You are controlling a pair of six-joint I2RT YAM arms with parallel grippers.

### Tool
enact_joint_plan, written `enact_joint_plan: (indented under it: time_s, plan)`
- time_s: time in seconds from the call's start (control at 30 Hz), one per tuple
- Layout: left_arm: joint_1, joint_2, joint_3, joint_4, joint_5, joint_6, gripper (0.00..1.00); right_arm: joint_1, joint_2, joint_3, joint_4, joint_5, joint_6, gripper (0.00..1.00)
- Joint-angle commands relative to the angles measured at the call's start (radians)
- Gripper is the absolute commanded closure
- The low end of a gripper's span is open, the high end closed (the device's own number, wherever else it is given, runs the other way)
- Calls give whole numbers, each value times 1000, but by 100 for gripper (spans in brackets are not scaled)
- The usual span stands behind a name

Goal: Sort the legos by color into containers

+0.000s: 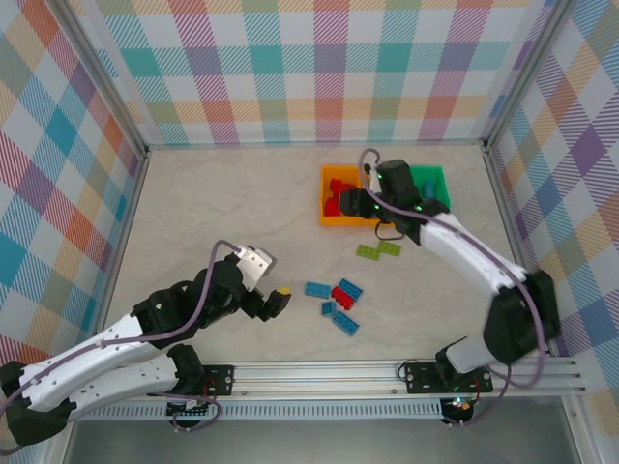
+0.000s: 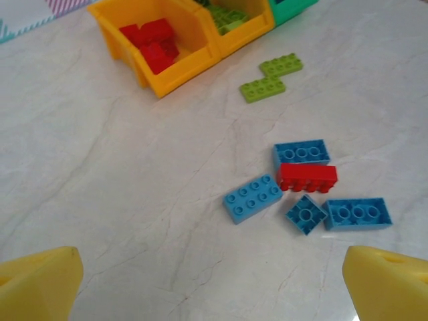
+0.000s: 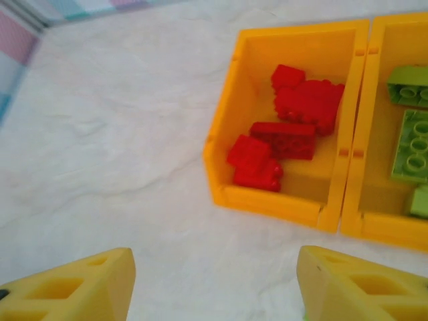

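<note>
While short of the red-filled orange bin [image 3: 267, 202], right arm [image 1: 464, 253] outstretched, right pincer [image 3: 214, 257] apart, empty; left pincer [image 2: 208, 257] apart.

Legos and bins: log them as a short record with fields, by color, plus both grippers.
left orange bin: holds red legos
middle orange bin: holds lime legos
green bin: holds at least one blue lego
loose on table: four blue legos, one red lego, a lime pair
left gripper: open, empty, facing the loose cluster
right gripper: open, empty, in front of the orange bins
</note>
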Motion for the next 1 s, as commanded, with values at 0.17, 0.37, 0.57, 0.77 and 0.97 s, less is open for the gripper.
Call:
enact_joint_plan:
  time_s: [0.17, 0.37, 0.57, 0.77, 0.97]
  plan:
    - [-9, 146, -12, 22, -214, -858, 0, 141, -380, -183, -275, -124, 86, 25]
    - [-9, 339, 11, 44, -54, -1254, 10, 249, -401, -186, -488, -96, 133, 22]
    - [-10, 554, 78, 24, 42, -1486, 12, 301, -326, -159, -569, -44, 126, 17]
    - [-9, 769, 177, 148, 148, -1494, 6, 305, -324, -177, -535, -39, 128, 14]
    - [25, 931, 280, 116, 194, -1502, 8, 306, -363, -212, -534, -26, 140, 12]
